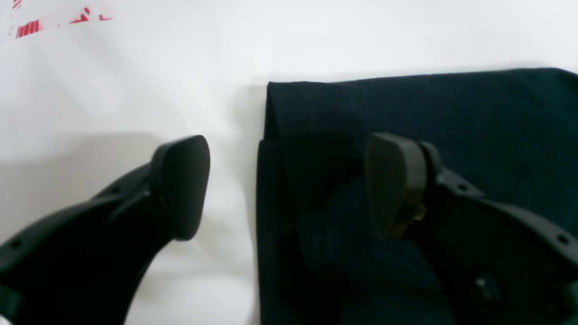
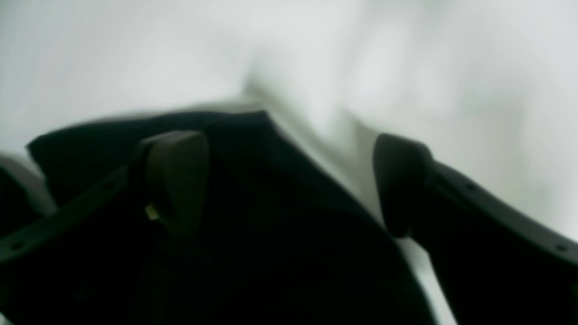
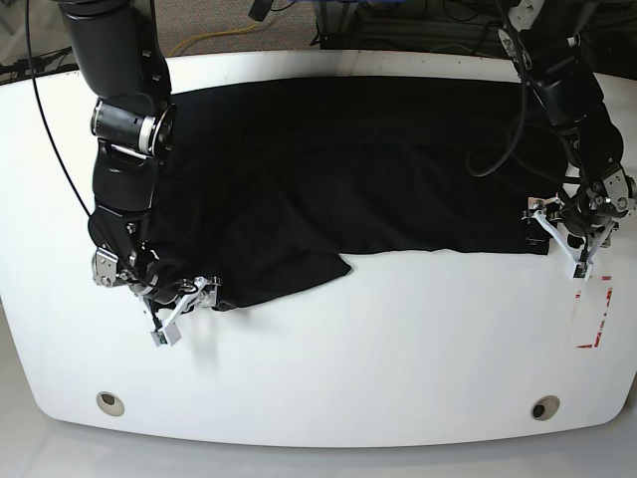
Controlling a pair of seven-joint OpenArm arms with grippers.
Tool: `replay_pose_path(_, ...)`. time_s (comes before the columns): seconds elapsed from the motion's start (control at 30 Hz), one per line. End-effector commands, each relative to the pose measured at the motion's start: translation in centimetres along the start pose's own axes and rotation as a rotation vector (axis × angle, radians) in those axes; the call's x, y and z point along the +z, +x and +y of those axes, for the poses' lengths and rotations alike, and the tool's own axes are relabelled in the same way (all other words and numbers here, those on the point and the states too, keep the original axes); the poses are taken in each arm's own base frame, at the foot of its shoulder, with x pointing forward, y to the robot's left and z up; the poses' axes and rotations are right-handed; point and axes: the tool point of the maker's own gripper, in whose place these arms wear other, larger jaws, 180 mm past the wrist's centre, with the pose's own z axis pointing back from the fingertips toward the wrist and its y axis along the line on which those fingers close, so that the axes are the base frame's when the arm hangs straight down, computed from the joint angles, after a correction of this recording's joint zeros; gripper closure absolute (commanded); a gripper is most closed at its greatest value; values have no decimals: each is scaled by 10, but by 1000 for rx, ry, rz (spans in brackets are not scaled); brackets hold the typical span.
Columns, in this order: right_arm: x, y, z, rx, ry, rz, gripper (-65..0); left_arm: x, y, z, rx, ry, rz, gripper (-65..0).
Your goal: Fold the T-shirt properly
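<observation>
The black T-shirt (image 3: 328,169) lies spread over the back half of the white table (image 3: 398,349), with a loose flap hanging toward the front left. My left gripper (image 3: 559,244) is open at the shirt's right edge. In the left wrist view the left gripper (image 1: 289,185) straddles that edge, one finger over bare table and the other over the T-shirt (image 1: 451,117). My right gripper (image 3: 184,311) is open at the shirt's front-left corner. In the blurred right wrist view the right gripper (image 2: 289,185) holds nothing, and the T-shirt (image 2: 253,225) lies beneath it.
A red-and-white label (image 3: 590,317) lies on the table just in front of the left gripper, and the label (image 1: 58,20) shows in the left wrist view's top left corner. Two round holes (image 3: 109,402) (image 3: 543,407) sit near the table's front edge. Cables hang behind the table.
</observation>
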Motion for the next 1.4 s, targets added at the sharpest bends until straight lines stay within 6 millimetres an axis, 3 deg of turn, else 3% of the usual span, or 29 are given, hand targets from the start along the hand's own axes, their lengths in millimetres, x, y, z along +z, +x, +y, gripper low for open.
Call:
replay_pose_path(0.0,-2,17,2,-27,24,-63,-553,7,22,10,-7,21,-63,-500)
replay_pose_path(0.17,-14,6,16,-57,59,-57,-544,8,23,11,-5,23,-65,-500)
replay_pose_path(0.23,-15,-1,17,-64,61,-57,-496,8,23,11,-5,23,-65,-500)
replay_pose_path(0.3,-17,-6,21,-66,66,-58,-400,8,23,11,-5,23,-65,-500)
replay_pose_path(0.47,-20,-7,24,-62,70,-57,-49,7,26,12,0,25,-68,-501)
replay_pose_path(0.5,-20,-7,24,-62,70,-57,-6,8,27,11,-2,25,-71,-501)
replay_pose_path(0.73,-18,-5,23,-60,67,-59,0,4,42,5,10,12,-97,-504)
replay_pose_path(0.87,-18,-5,23,-60,67,-59,0,-8,25,-1,37,-21,-46,-504)
replay_pose_path(1.37,-13,0,22,-27,53,-88,0,-19,12,-10,34,-54,5,-489)
